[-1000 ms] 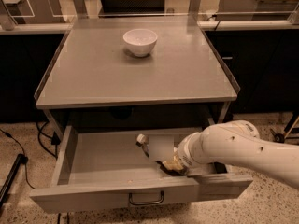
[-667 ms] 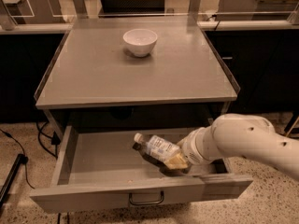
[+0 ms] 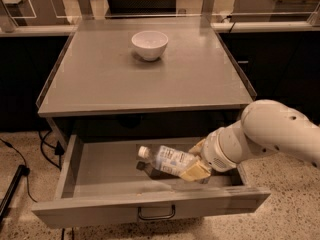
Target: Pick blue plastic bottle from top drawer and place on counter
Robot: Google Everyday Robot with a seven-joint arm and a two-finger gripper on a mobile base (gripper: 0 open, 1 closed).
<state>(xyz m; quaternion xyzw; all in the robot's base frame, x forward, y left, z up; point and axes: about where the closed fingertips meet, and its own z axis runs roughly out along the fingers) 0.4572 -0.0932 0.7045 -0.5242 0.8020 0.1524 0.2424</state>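
Observation:
The blue plastic bottle [image 3: 166,160], clear with a white cap and printed label, hangs tilted above the floor of the open top drawer [image 3: 100,171], cap pointing left. My gripper [image 3: 196,165] is shut on the bottle's right end; its yellowish fingers [image 3: 195,172] clasp the base. The white arm reaches in from the right. The grey counter [image 3: 110,79] lies above the drawer.
A white bowl [image 3: 149,44] stands at the back middle of the counter. The drawer has a small metal loop handle [image 3: 156,214] on its front. Cables [image 3: 45,146] trail on the speckled floor at the left. Glass-fronted counters stand behind.
The bottle has been lifted off the drawer floor and more of it shows. My arm has risen and drawn back to the right with it.

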